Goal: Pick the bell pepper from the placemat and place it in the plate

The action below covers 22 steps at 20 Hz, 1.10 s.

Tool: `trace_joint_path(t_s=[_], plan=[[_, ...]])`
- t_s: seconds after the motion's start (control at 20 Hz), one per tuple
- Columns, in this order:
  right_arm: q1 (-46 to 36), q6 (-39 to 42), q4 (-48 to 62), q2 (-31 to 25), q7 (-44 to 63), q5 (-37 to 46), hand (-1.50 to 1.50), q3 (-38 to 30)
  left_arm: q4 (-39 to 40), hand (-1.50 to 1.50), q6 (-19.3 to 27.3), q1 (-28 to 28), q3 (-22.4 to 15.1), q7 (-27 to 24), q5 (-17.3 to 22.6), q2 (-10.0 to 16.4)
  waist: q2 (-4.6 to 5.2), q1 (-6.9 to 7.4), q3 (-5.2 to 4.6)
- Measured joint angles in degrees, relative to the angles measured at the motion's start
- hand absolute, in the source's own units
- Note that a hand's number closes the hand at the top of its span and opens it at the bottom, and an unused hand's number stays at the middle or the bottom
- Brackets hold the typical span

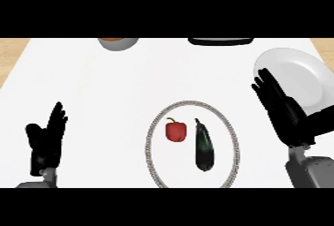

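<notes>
Left hand (47, 141) sits low by the edge, fingers straight and relaxed, holding nothing. The bell pepper (175, 131) is lying on the placemat (149, 143), between both hands' fingers and touching neither, with an eggplant (204, 148) just beside it toward my right hand (284, 114). That one's fingers are straight too, tips overlapping the plate (300, 70). Well past the fingertips are a bowl (119, 43) and a black tray (220, 41).
</notes>
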Motion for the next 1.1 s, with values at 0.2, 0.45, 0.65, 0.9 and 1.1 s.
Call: trace_joint_path(t_s=[0.2,0.45,0.65,0.9,1.1], plan=[[-5.3,-2.5,-2.1,-1.2,-1.0,5.5,1.5,0.0,1.1,0.0,-2.6,-0.4,-1.9,1.5,0.7,-1.0,-0.79,0.69,-0.18],[-11.7,-9.0,-3.5,-9.4,-0.3,21.9,-1.5,0.9,1.1,0.0,-6.5,-0.1,-4.8,2.8,3.0,-3.1,-1.54,0.26,-0.89],[-9.8,-21.9,-4.3,-4.7,-2.4,33.9,-1.5,3.5,0.5,0.0,-9.0,-0.3,-6.0,3.7,4.7,-4.1,-1.46,0.5,-0.46],[-4.6,-26.6,-8.6,-0.3,-4.1,42.3,-1.5,7.5,-0.3,0.0,-11.6,0.3,-6.1,4.4,6.0,-4.5,-1.36,0.71,-0.26],[-4.3,-22.5,-14.5,-1.5,5.7,49.9,-1.5,10.8,-1.2,0.0,-11.8,0.9,-6.5,4.8,5.8,-5.2,-1.41,0.68,-0.29]])
